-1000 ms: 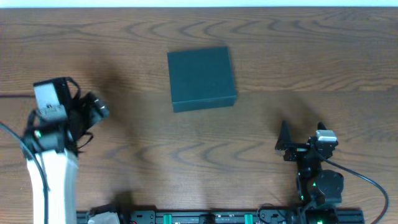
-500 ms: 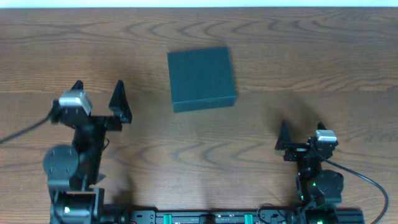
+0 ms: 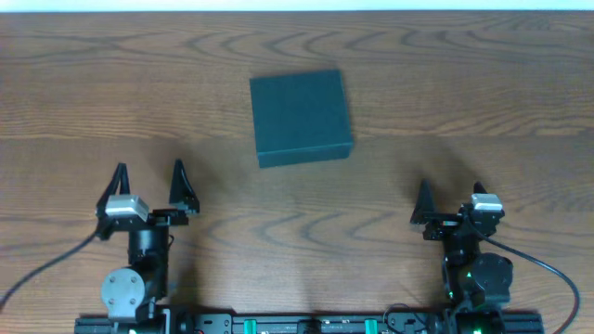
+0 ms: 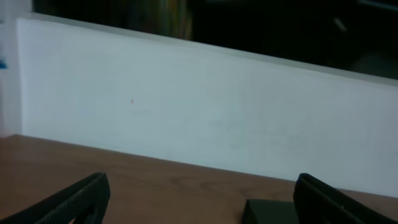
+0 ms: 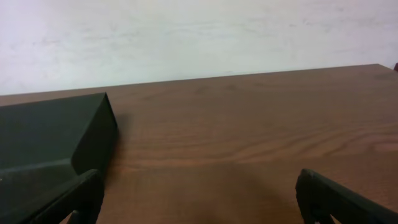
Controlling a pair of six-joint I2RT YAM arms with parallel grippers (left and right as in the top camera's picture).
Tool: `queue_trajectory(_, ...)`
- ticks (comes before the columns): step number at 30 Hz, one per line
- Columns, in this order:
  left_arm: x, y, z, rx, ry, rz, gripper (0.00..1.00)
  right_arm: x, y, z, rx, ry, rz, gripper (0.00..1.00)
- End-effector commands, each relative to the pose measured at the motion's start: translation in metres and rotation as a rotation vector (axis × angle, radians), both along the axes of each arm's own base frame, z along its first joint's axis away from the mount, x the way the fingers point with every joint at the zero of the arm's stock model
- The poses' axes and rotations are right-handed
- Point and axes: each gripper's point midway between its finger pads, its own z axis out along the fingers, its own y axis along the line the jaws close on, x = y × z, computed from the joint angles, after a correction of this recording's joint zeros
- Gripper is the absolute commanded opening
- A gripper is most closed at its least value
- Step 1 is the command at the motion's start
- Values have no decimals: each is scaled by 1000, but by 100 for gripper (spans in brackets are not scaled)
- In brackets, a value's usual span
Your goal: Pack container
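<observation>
The dark teal-green container sits shut on the wooden table, at the middle toward the back. It shows at the left of the right wrist view and as a dark corner at the bottom of the left wrist view. My left gripper is open and empty at the front left, well short of the container. My right gripper is open and empty at the front right. Both point toward the back of the table.
The wooden table runs back to a white wall. A black rail with the arm bases runs along the front edge. No snack packets are in view.
My left hand has risen a little and turned at the front left of the table, gripper open. The right arm and the container have not moved.
</observation>
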Motion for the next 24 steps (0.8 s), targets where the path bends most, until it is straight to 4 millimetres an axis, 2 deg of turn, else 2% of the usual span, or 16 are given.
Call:
queue_trajectory(1,-3,7,-15,13,-9,42,95,0,-1,-3,11,8,-4,99)
queue_trajectory(8,-2,10,-57,31,132,58,95,0,-1,-3,11,8,-4,99)
queue_trajectory(16,-5,13,-115,46,369,66,95,0,-1,-3,11,8,-4,99)
queue_trajectory(24,-4,12,-119,89,388,62,95,0,-1,-3,11,8,-4,99)
